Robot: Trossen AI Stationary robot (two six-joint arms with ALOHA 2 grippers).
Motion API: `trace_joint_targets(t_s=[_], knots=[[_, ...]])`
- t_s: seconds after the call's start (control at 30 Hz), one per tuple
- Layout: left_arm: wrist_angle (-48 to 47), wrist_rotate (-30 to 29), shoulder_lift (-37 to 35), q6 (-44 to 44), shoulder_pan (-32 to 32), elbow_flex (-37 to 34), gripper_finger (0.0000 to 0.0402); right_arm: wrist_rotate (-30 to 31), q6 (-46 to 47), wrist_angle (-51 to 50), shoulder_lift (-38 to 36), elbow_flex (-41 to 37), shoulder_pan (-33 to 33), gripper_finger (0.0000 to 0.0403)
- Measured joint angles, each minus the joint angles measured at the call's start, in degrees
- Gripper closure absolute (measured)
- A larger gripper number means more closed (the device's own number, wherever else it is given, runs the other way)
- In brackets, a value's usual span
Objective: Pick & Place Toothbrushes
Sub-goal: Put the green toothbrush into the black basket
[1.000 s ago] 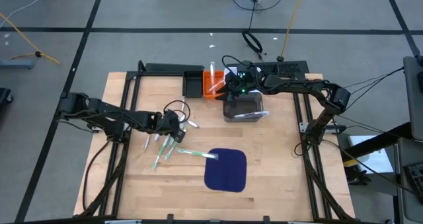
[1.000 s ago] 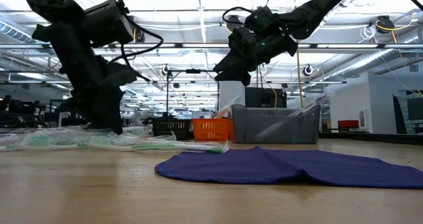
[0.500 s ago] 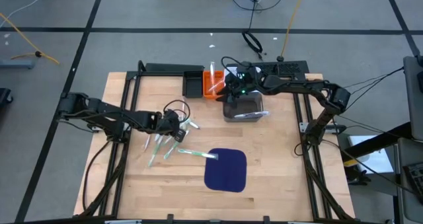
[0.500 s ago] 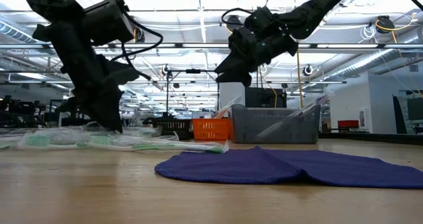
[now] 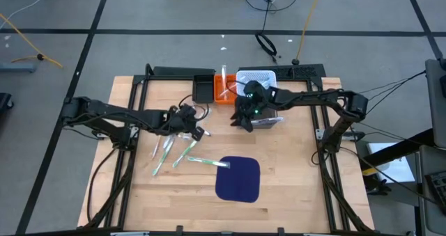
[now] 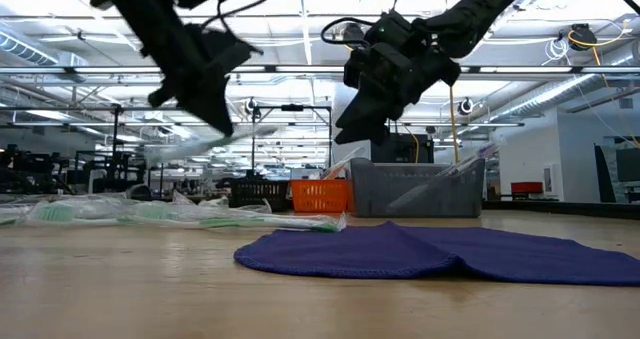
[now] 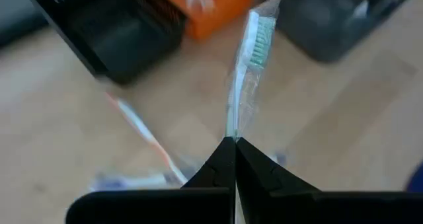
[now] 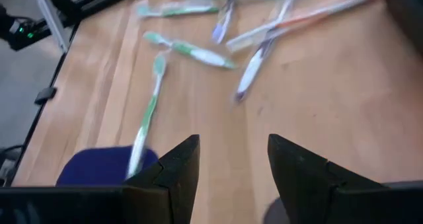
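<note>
My left gripper (image 5: 189, 120) hangs above the table's left half, shut on a toothbrush (image 7: 246, 72) in a clear wrapper with green bristles. In the low view that toothbrush (image 6: 188, 145) shows as a pale blur below the gripper (image 6: 208, 114). Several more toothbrushes (image 5: 169, 152) lie flat on the wood below it, and one (image 5: 207, 162) reaches the dark blue mat (image 5: 237, 178). My right gripper (image 8: 231, 159) is open and holds nothing. It hangs near the table's middle (image 5: 242, 120), in front of the grey bin (image 5: 266, 118). My left gripper pinches the toothbrush partway along its handle between the two fingertips. The fingers slant down toward the table's far side. The toothbrush runs straight on from them, brush head (image 7: 261, 36) farthest away. It is lifted clear of the table.
A black bin (image 5: 204, 88), an orange bin (image 5: 224, 91) and the grey bin (image 6: 418, 189) stand along the far edge. The right wrist view shows loose toothbrushes (image 8: 188, 50) on the wood and a corner of the mat (image 8: 99, 166).
My left gripper has shut on one toothbrush from the pile, risen and gone a little toward the far edge. The toothbrush is lifted clear; the others stay on the wood. My right gripper has come from over the bins toward the near edge, sinking a little and staying open.
</note>
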State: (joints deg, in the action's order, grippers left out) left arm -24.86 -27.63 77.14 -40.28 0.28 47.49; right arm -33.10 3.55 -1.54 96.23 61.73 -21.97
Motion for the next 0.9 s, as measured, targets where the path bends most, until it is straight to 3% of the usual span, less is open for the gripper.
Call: trace_joint_targets(t_s=[0.33,0.63,0.9], knots=[[0.6,-4.4,0.0,5.6,7.4,2.8,0.0401,0.1,0.2,0.4,-0.4,-2.7,4.5,0.0232],[16.4,-3.9,0.0,15.7,16.9,2.8,0.0401,0.2,0.2,3.7,-1.2,-2.6,6.7,0.0232],[27.5,-1.5,3.1,18.8,24.1,2.8,0.0401,2.1,0.1,3.4,-2.5,-2.7,7.5,0.0232]])
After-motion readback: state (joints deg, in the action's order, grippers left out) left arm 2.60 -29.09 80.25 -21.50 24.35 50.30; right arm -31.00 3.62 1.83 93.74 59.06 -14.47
